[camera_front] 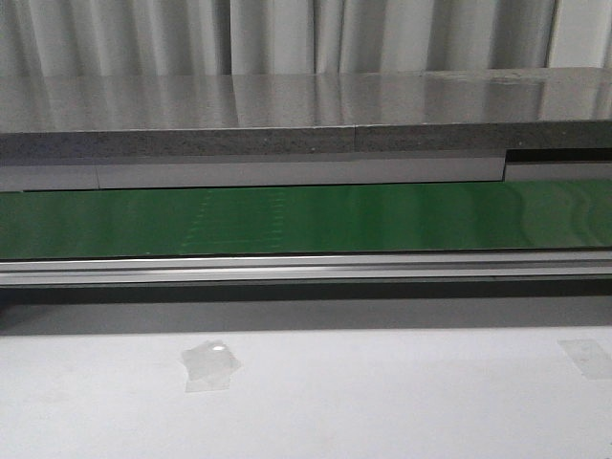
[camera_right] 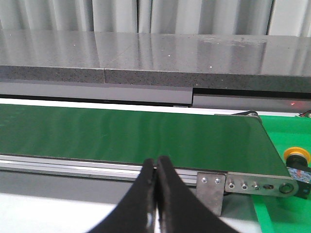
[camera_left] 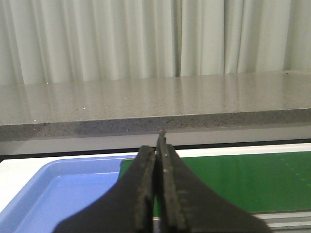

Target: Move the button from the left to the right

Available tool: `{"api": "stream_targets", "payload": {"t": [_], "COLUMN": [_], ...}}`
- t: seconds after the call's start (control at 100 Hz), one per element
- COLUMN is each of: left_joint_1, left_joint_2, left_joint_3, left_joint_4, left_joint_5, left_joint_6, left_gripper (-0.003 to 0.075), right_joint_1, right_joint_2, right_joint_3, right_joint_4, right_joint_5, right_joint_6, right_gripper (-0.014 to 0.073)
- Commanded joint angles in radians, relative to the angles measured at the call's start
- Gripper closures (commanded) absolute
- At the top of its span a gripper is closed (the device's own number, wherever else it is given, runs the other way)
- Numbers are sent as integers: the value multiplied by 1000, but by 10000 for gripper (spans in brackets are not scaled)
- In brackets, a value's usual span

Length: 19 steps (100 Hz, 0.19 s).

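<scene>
The button (camera_right: 297,162), a yellow-orange mushroom cap on a black body with a red and blue mark, sits at the right end of the green conveyor belt (camera_right: 131,136), on a green surface at the edge of the right wrist view. My right gripper (camera_right: 156,161) is shut and empty, in front of the belt's rail, well to the left of the button. My left gripper (camera_left: 158,145) is shut and empty, above the edge between a blue tray (camera_left: 58,189) and the belt (camera_left: 233,179). Neither gripper shows in the front view, nor does the button.
The green belt (camera_front: 306,220) runs across the front view behind a metal rail (camera_front: 306,268). A grey stone ledge (camera_front: 306,120) stands behind it. Pieces of clear tape (camera_front: 210,363) lie on the white table. A metal bracket (camera_right: 211,187) ends the rail.
</scene>
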Motion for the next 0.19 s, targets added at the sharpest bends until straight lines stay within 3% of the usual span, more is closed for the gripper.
{"api": "stream_targets", "payload": {"t": [0.0, 0.18], "left_joint_1": [-5, -5], "left_joint_2": [-35, -35], "left_joint_3": [45, 45], "left_joint_4": [-1, -1], "left_joint_5": [-85, -85], "left_joint_6": [-8, -8], "left_gripper": [740, 740], "right_joint_1": [0, 0], "right_joint_2": [4, 4], "right_joint_3": [-15, -15], "right_joint_4": [-12, -12], "right_joint_5": [-83, -83], "right_joint_6": [-1, -1], "right_gripper": [659, 659]}}
